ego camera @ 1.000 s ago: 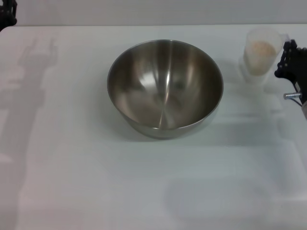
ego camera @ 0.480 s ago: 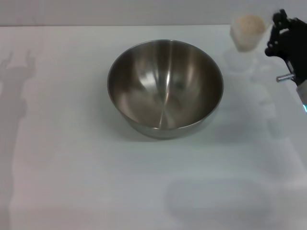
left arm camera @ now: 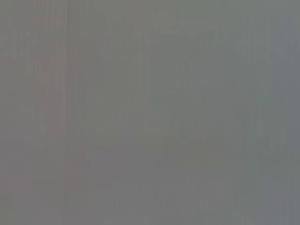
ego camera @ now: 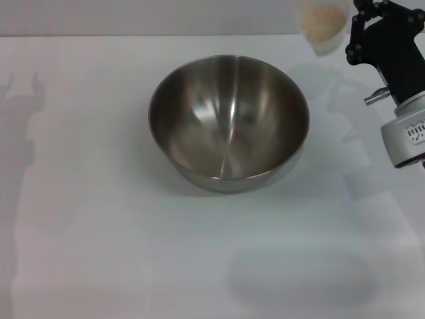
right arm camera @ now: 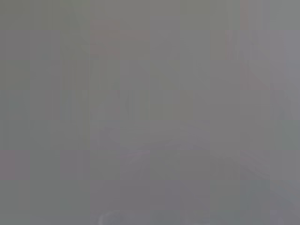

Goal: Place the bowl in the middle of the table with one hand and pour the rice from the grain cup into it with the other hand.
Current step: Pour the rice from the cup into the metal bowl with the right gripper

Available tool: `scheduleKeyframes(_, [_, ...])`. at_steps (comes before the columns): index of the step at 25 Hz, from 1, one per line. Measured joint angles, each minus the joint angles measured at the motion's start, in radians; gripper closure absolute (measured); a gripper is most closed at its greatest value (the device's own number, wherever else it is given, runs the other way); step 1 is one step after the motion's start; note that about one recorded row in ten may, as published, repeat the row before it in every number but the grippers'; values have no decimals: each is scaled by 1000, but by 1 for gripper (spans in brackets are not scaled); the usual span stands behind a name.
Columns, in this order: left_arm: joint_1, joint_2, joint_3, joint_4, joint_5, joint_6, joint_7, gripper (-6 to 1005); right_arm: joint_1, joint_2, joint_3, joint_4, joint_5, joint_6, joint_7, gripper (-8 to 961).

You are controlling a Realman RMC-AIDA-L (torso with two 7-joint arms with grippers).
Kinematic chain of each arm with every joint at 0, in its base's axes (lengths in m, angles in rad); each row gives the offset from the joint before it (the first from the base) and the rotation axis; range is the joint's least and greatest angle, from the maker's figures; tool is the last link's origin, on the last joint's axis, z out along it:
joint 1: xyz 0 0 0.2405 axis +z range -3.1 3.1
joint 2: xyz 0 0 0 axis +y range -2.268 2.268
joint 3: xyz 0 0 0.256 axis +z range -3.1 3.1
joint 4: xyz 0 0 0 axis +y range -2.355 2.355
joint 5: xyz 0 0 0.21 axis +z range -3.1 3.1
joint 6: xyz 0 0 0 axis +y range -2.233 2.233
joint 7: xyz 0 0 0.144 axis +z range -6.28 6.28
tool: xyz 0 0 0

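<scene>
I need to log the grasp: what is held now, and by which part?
The right gripper holds the grain cup by its side.

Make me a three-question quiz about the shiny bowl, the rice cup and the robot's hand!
1. Where is the grain cup?
A. Inside the bowl
B. Raised beyond the bowl's right side, at the right hand
C. Lying at the table's near edge

2. How many bowls are on the table?
A. One
B. Two
C. Three

3. What is in the bowl?
A. Heaped rice
B. Water
C. Nothing

Answers: 1 B, the cup sits at the black hand, top right. 2 A, one steel bowl shows. 3 C, its shiny inside is bare; the rice is in the cup.
</scene>
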Motion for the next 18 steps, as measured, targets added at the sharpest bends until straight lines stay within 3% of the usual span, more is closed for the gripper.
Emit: scheduleKeyframes(18, [1, -5, 0, -6, -2, 0, -9, 548, 72, -2, 0, -45, -67, -70, -265, 953])
